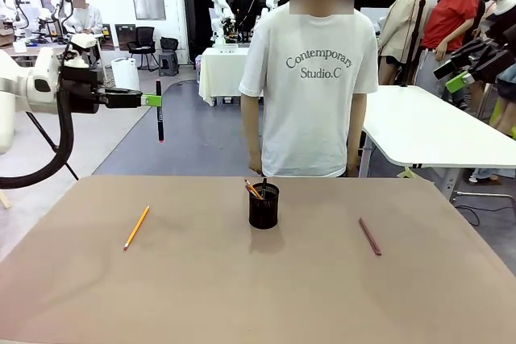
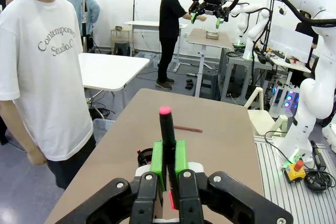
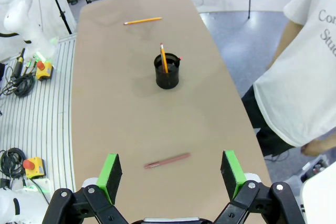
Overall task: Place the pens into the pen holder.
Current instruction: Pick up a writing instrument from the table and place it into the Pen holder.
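My left gripper (image 1: 151, 101) is high above the table's left side, shut on a black pen with a red tip (image 1: 160, 112) that hangs upright. In the left wrist view that pen (image 2: 167, 129) stands between the green pads. The black mesh pen holder (image 1: 264, 205) stands mid-table with a yellow pencil (image 3: 164, 59) and other sticks in it. A yellow-orange pencil (image 1: 136, 227) lies on the left, a reddish-brown pen (image 1: 370, 236) on the right. My right gripper (image 3: 171, 174) hovers open high above the brown pen (image 3: 167, 160).
A person in a white T-shirt (image 1: 310, 78) stands at the table's far edge behind the holder, arms at the sides. The tan table (image 1: 242, 296) has wide bare room in front. A white table (image 1: 435, 130) stands beyond at the right.
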